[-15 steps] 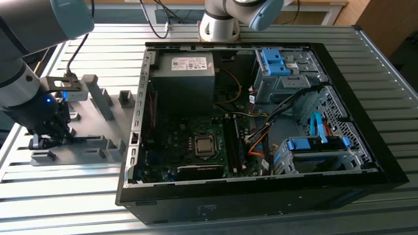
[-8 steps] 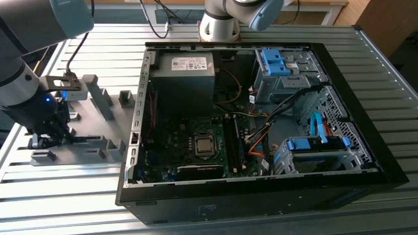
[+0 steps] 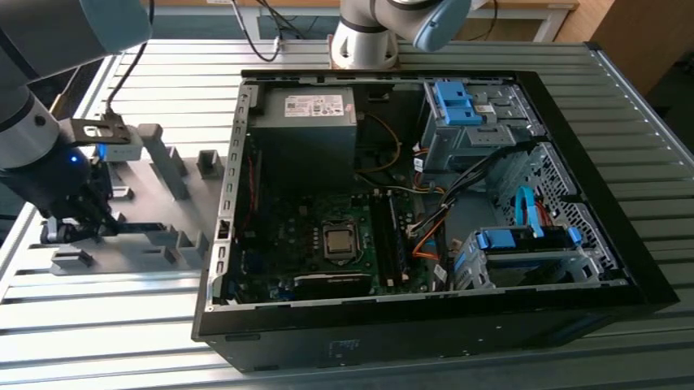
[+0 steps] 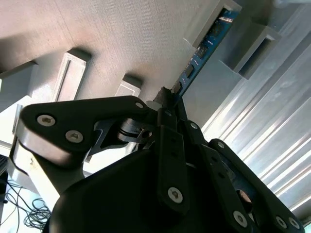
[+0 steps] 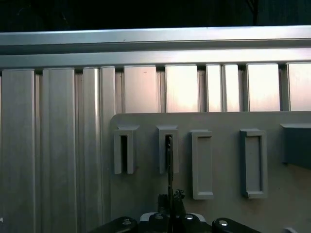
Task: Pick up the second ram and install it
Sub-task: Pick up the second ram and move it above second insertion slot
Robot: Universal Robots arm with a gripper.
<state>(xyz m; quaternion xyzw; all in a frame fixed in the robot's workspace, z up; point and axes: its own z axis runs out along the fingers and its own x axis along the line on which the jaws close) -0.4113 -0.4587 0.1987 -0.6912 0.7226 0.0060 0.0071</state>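
As the second wrist view shows, the end effector [image 4: 170, 97] pinches the second ram [image 4: 204, 48].

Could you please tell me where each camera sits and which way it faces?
Exterior view: high, angled down on the open computer case and grey tray; arm and hand at the exterior view's left.
Second wrist view: on the wrist, looking along the hand to the second ram in the tray.
First wrist view: on the wrist, facing tray slots and slatted table.
Shared: both wrist views show the hand shut on the second ram.
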